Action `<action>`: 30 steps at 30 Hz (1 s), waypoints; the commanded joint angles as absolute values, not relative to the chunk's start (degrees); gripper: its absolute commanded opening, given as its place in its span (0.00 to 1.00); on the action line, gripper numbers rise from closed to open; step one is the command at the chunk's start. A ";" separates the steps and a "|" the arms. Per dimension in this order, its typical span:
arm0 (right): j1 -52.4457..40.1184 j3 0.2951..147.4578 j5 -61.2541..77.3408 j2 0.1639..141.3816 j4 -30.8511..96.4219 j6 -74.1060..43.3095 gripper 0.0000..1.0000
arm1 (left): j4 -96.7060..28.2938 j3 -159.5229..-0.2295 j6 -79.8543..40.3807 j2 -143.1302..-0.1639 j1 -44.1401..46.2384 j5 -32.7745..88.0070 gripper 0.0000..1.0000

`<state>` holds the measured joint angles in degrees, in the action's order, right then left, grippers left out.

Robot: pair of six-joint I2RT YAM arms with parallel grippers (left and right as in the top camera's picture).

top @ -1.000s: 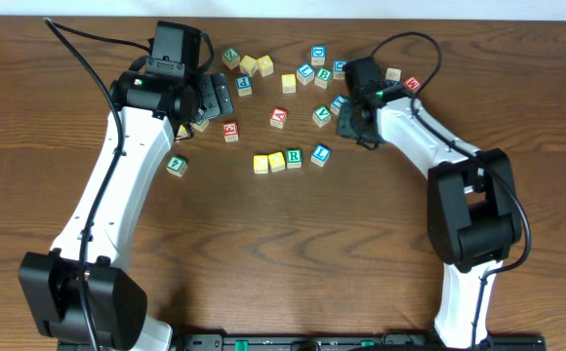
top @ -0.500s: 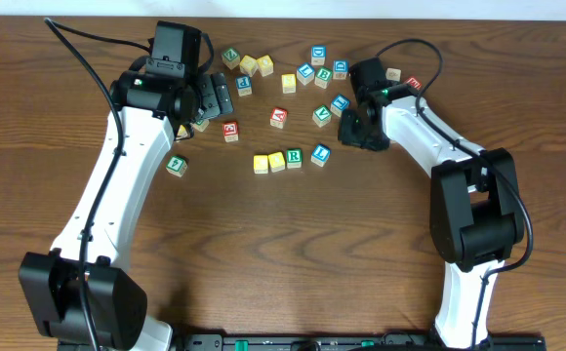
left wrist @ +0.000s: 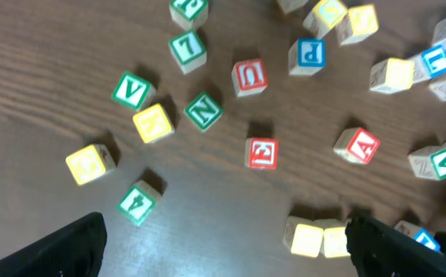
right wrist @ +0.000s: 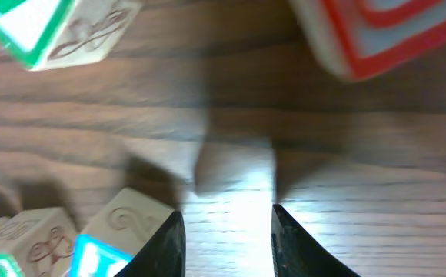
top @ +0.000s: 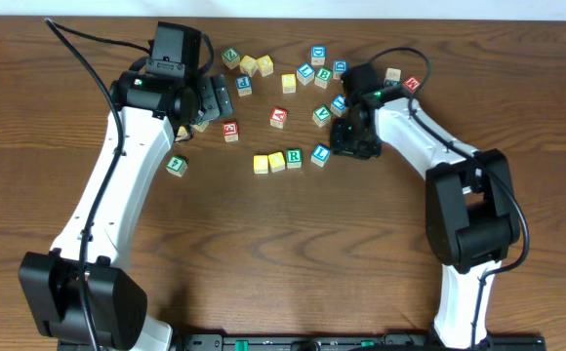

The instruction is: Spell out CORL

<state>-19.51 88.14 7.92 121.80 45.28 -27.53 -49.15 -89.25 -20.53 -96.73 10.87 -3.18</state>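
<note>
Four cubes sit in a row near the middle of the desk (top: 263, 253): a yellow cube (top: 261, 163), a second yellow cube (top: 277, 161), a green R cube (top: 294, 158) and a blue L cube (top: 320, 154), the last set slightly apart. More than a dozen loose cubes (top: 278, 117) lie scattered behind them. The right gripper (right wrist: 227, 246) is angled down just right of the blue L cube, its jaws narrowly parted over bare wood and holding nothing. The left gripper (top: 213, 97) hovers over the loose cubes, spread wide and empty.
</note>
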 commanded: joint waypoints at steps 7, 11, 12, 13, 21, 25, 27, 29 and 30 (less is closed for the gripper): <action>-21.76 88.82 7.86 121.99 42.85 -27.40 0.31 | -56.25 -88.09 -30.22 -97.32 10.52 -11.05 0.53; -22.50 88.79 7.86 122.02 42.02 -27.40 0.33 | -56.49 -84.73 -35.73 -98.78 10.59 -11.14 0.34; -22.61 88.79 7.84 122.02 41.93 -27.40 0.33 | -56.49 -84.29 -36.25 -99.00 10.66 -11.16 0.32; -22.94 88.79 7.86 122.19 41.54 -27.40 0.33 | -56.25 -82.67 -37.04 -99.70 10.74 -11.09 0.25; -23.40 88.79 7.90 124.11 41.10 -28.32 0.33 | -53.63 -79.44 -36.93 -101.30 11.05 -6.96 0.20; -23.40 88.79 7.90 124.33 40.84 -28.29 0.33 | -50.48 -77.76 -36.93 -102.74 12.45 -3.62 0.19; -23.40 88.79 8.10 124.33 40.95 -28.27 0.33 | -49.28 -76.97 -36.93 -103.24 13.39 -2.39 0.19; -23.40 88.79 8.12 124.33 41.32 -28.27 0.32 | -48.62 -76.60 -36.95 -103.79 14.59 -2.09 0.15; -23.40 88.79 8.12 124.33 41.47 -28.27 0.32 | -48.42 -76.60 -36.93 -104.18 15.20 -2.11 0.14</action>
